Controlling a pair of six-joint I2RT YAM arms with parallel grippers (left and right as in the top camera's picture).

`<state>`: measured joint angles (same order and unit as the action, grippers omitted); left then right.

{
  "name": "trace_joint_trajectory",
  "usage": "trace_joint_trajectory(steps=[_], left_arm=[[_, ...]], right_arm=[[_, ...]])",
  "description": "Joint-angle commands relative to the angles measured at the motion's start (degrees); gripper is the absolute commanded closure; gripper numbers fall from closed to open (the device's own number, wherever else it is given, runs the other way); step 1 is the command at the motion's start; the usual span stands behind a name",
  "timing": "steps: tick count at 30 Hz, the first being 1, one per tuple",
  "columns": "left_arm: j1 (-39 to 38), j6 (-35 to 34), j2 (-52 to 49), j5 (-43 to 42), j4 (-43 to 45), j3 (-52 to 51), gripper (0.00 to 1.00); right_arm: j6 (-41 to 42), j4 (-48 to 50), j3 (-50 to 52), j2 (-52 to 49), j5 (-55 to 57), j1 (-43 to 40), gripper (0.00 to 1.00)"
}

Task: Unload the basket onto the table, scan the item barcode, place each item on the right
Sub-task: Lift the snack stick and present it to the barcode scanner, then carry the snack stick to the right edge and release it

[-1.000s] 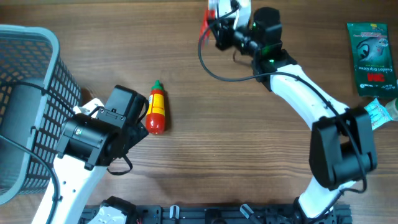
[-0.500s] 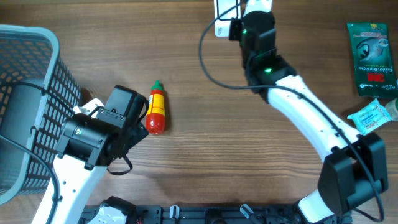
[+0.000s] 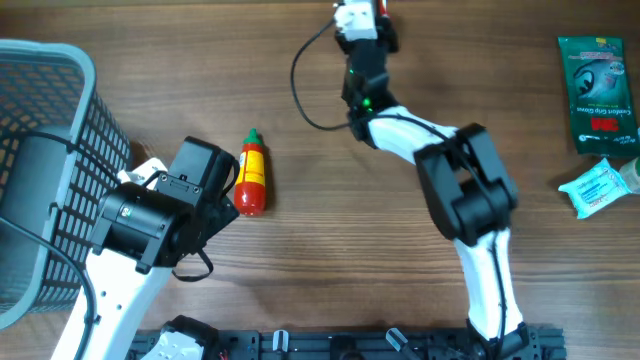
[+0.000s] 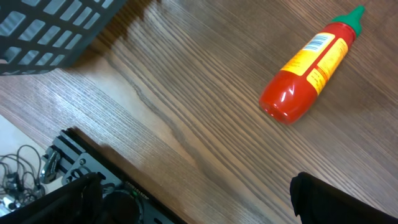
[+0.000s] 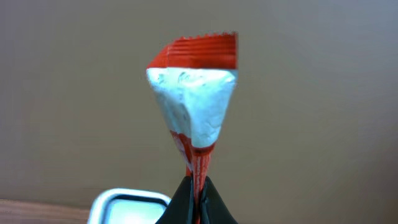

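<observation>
Backing the packet (image 5: pixel 196 106), beige wall (image 5: pixel 323 124); wood-grain table (image 3: pixel 330 250).

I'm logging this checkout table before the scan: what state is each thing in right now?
Left gripper: jaws open, empty, near the sauce bottle.
Right gripper: jaws shut on the wrapper.
Wrapper: pinched at one end, held up off the table.
Sauce bottle: lying on its side, cap on.
Green packet: lying flat.
Wipes pack: lying flat.
Basket: upright.
</observation>
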<state>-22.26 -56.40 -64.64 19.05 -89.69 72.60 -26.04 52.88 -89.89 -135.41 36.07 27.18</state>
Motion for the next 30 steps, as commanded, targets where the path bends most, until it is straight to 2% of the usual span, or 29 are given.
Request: trace_joint_trajectory(steps=[1, 3, 11, 18, 19, 22, 27, 30], left_arm=[[-0.2, 0.5, 0.5, 1.2, 0.0, 0.2, 0.0], [-0.2, 0.5, 0.5, 1.2, 0.0, 0.2, 0.0], [-0.2, 0.5, 0.5, 1.2, 0.0, 0.2, 0.0], [-0.2, 0.5, 0.5, 1.2, 0.0, 0.2, 0.0], [-0.2, 0.5, 0.5, 1.2, 0.0, 0.2, 0.0], [-0.2, 0.5, 0.5, 1.2, 0.0, 0.2, 0.0], [-0.2, 0.5, 0.5, 1.2, 0.0, 0.2, 0.0], [-0.2, 0.5, 0.5, 1.2, 0.1, 0.2, 0.0]], right_arm=[[0.7, -4.2, -13.4, -8.0, -3.1, -0.5, 0.95], [0.6, -6.6, -17.5, -11.4, -2.6, -0.5, 0.95], [2.6, -18.7, -17.7, -12.9, -2.1, -0.3, 0.95], [17.3, -32.8, -17.7, -12.7, -3.3, 0.0, 0.96], [17.4, -33.3, -17.7, -12.5, -3.8, 0.1, 0.96], [17.0, -30.8, -17.7, -11.5, -3.8, 0.5, 0.96], [10.3, -22.1, -17.7, -11.1, -4.4, 0.6, 0.95], [9.2, -7.9, -17.7, -11.1, -4.6, 0.3, 0.96]])
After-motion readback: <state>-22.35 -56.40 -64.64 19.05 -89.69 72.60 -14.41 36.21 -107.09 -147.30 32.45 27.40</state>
